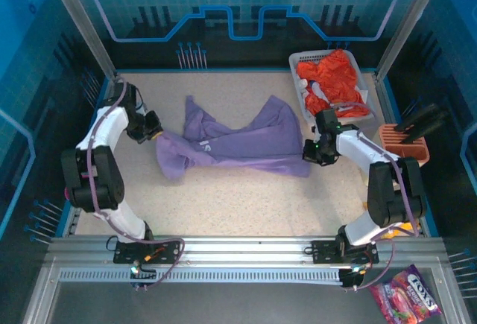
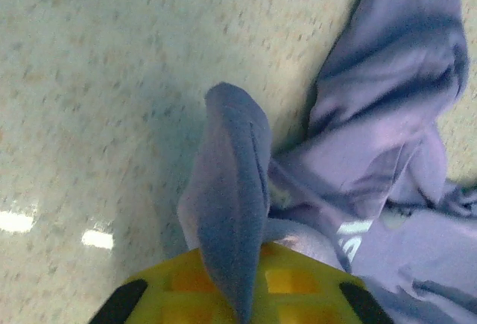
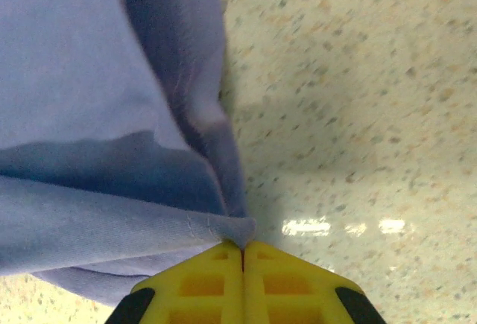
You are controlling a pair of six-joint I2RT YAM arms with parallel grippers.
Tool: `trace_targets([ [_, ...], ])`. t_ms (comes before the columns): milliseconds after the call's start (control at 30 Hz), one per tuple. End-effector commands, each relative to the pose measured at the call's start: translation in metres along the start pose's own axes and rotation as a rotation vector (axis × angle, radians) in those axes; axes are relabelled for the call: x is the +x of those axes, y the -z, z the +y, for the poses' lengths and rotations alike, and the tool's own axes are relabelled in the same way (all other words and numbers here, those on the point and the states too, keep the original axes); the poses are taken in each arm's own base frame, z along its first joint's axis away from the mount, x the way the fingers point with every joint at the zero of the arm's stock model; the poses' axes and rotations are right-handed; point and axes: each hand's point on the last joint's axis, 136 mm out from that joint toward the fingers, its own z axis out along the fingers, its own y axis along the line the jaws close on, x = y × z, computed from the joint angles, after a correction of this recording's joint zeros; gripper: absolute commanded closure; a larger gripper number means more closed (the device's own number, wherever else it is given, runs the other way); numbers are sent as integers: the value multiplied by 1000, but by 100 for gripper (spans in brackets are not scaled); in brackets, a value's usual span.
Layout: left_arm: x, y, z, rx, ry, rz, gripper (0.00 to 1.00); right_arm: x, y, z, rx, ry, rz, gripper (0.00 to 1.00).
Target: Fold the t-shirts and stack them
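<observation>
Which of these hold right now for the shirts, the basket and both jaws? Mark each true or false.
1. The lavender t-shirt lies neatly folded. False: it is spread out and crumpled on the table.
2. The right jaws are shut on the lavender t-shirt's edge. True.
3. The orange-red t-shirt sits in the white basket. True.
4. The left jaws hang open, away from the cloth. False: they pinch a fold of the lavender t-shirt.
</observation>
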Motion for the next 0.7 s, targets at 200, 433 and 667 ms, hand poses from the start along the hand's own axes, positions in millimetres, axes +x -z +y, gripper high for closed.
trace_targets([
  [200,23,-17,30,-97,24,97,42,-8,16,13,-97,11,-3,50],
  [433,79,-4,50,-94,79,113,43,20,31,3,-83,-21,-5,0],
  [667,128,-28,53,-50,140,186,48,37,14,9,-158,-84,31,23],
])
